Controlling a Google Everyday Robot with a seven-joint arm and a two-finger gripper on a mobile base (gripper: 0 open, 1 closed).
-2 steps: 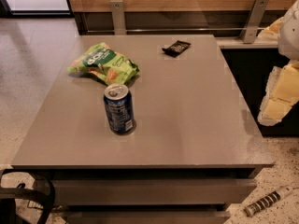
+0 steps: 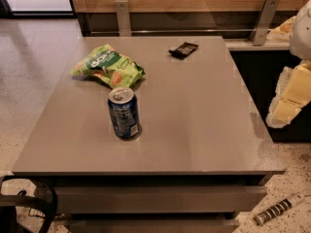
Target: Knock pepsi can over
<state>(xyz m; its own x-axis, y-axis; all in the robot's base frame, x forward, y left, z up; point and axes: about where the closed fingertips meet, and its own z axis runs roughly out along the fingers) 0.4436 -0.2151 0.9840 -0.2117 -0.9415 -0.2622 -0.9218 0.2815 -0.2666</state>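
Pale yellow blocky hand (image 2: 286,106) at right edge — rounded white arm (image 2: 302,29) above

A green snack bag (image 2: 108,71) lies on the grey bench (image 2: 199,130); a flat black packet (image 2: 183,49) sits near its far edge.

Nothing legible on pepsi can (image 2: 124,114) or bag (image 2: 109,65) — gripper (image 2: 287,103) at right edge.

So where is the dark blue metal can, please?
The can stands left-centre on the grey table, just before the green snack bag; the gripper hangs beyond the right edge.
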